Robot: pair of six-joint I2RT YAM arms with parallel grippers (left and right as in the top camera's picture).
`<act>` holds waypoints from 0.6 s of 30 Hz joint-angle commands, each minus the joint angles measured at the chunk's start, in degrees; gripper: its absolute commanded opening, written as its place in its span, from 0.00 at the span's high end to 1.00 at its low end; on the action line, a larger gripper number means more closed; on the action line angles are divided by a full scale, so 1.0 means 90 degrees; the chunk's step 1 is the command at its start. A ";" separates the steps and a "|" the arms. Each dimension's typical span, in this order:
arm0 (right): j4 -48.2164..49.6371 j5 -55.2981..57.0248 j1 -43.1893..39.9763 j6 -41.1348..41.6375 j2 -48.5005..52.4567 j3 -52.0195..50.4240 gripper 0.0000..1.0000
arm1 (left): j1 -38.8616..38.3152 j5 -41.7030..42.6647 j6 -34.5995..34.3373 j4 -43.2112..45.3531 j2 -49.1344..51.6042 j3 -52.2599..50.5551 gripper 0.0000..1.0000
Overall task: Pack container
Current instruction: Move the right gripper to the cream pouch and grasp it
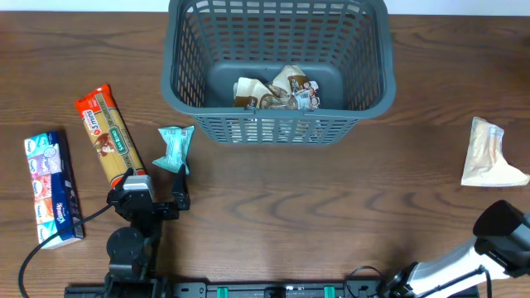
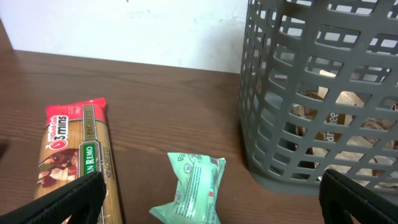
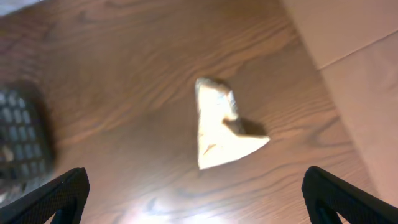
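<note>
The dark grey slatted basket (image 1: 277, 62) stands at the back middle and holds a few brown and white packets (image 1: 277, 89); it also shows in the left wrist view (image 2: 317, 93). A mint green packet (image 1: 175, 147) lies left of the basket, just ahead of my open, empty left gripper (image 1: 157, 186); in the left wrist view the packet (image 2: 196, 186) lies between the fingers' line (image 2: 211, 202). A cream pouch (image 1: 489, 153) lies at the right; my open right gripper (image 3: 196, 196) hovers short of it (image 3: 221, 124). Its arm is at the bottom right of the overhead view (image 1: 501, 232).
A long red and tan spaghetti packet (image 1: 108, 132) lies left of the green packet, also in the left wrist view (image 2: 74, 162). A blue and white tissue pack (image 1: 51, 186) lies at the far left. The table's right edge shows in the right wrist view (image 3: 323, 68).
</note>
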 commanded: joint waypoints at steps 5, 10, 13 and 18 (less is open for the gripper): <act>-0.0041 -0.0386 -0.0012 0.0148 -0.1018 -0.2458 0.03 | -0.0019 -0.0194 -0.0036 -0.0221 0.0000 -0.0126 0.02; -0.0041 -0.0721 -0.0007 0.0172 -0.1965 -0.4303 0.01 | -0.0019 -0.0194 -0.0036 -0.0221 0.0000 -0.0126 0.02; -0.0017 -0.0733 0.0046 0.0240 -0.2613 -0.5151 0.01 | -0.0019 -0.0194 -0.0039 -0.0221 0.0000 -0.0126 0.01; 0.0321 -0.0180 0.0165 0.0265 -0.3745 -0.6285 0.01 | -0.0019 -0.0194 -0.0039 -0.0221 0.0000 -0.0126 0.01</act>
